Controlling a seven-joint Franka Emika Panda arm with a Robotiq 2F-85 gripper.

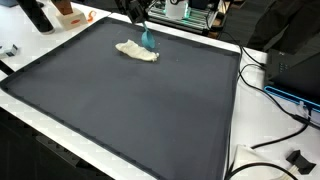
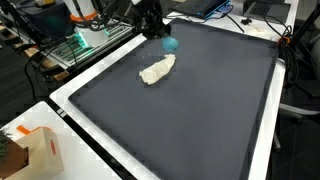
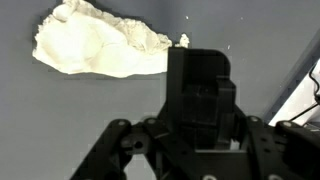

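Teal object [image 1: 147, 40] hangs at the tip of the gripper [image 1: 143, 29], near the far edge of the dark mat [image 1: 130, 110] that covers most of the white counter [image 1: 237, 110].

Going from the left in that exterior view, an orange-and-white box [image 1: 66, 13] stands at the far corner, off the mat. Next is a crumpled cream cloth [image 1: 135, 51], lying flat on the mat. The teal object is at its right end, touching it or just above it; I cannot tell which. Well apart to the right, black cables [image 1: 268, 85] trail over the counter's edge.

In the wrist view, the cloth [image 3: 95, 50] fills the upper left. The gripper [image 3: 200, 75] is to its right, its fingers drawn together in the middle and hiding the teal object. Both exterior views show the teal object [image 2: 170, 44] pinched at the gripper [image 2: 160, 34].
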